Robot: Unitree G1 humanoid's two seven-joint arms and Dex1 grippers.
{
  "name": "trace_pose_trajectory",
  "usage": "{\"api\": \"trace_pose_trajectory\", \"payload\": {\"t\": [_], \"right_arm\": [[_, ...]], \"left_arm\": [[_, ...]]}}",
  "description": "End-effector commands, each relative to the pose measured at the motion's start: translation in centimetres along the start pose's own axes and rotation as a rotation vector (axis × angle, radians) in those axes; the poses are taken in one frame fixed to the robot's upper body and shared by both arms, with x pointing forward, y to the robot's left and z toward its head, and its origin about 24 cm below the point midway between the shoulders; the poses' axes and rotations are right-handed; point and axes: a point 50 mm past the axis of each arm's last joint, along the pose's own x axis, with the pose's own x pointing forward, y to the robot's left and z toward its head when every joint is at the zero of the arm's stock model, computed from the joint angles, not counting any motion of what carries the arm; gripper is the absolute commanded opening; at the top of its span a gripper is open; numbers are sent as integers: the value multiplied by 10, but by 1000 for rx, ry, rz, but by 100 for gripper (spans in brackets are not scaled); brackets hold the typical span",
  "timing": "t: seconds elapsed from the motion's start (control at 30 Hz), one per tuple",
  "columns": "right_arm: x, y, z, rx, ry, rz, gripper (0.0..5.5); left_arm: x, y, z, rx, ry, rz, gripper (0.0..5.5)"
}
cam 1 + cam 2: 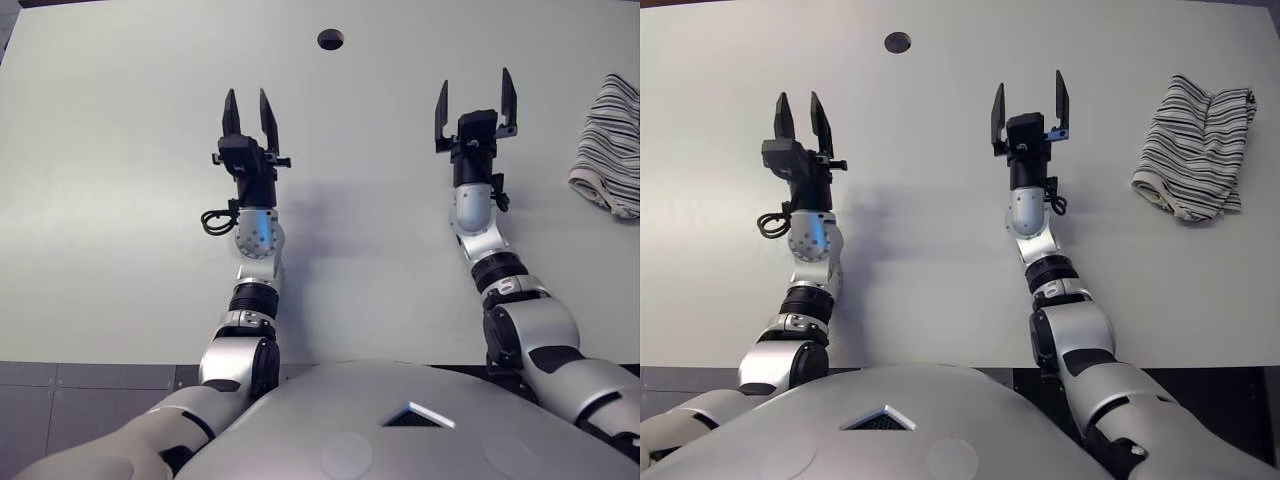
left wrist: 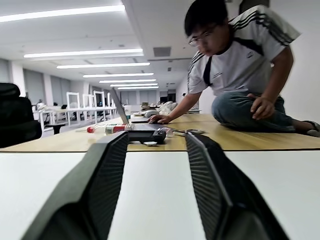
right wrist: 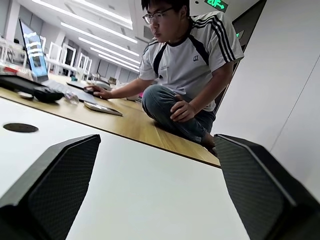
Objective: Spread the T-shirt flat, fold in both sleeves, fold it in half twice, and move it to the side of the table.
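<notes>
The striped T-shirt (image 1: 1196, 146) lies folded into a small bundle at the right side of the white table (image 1: 940, 260); its left part also appears at the edge of the left eye view, T-shirt (image 1: 612, 145). My right gripper (image 1: 1026, 102) hovers over the table's middle, open and empty, well to the left of the shirt. My left gripper (image 1: 250, 110) is farther left, open with a narrower gap and nothing in it. From the wrist views, the left fingers (image 2: 105, 185) and right fingers (image 3: 60, 185) point across bare tabletop.
A round cable hole (image 1: 330, 39) sits in the table near its far edge, also seen as a dark hole (image 3: 20, 128). Beyond the far edge stands a wooden table (image 2: 250, 137) with a laptop (image 2: 132, 127).
</notes>
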Motion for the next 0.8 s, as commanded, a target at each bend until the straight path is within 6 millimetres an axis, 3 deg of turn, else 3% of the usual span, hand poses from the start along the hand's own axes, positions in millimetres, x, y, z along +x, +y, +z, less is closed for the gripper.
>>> {"api": "trace_pose_trajectory", "payload": {"t": [0.03,0.17,0.33,0.8], "right_arm": [[-14,20,-2,44,10,76,420],[-25,29,-7,59,36,112,420],[-28,20,-15,34,78,86,420],[-23,0,-16,56,67,-9,420]], "left_arm": [[-18,7,-16,62,73,-12,277],[-22,7,-19,85,84,-5,341],[-18,8,-25,87,123,47,421],[-16,26,-21,133,72,89,426]]}}
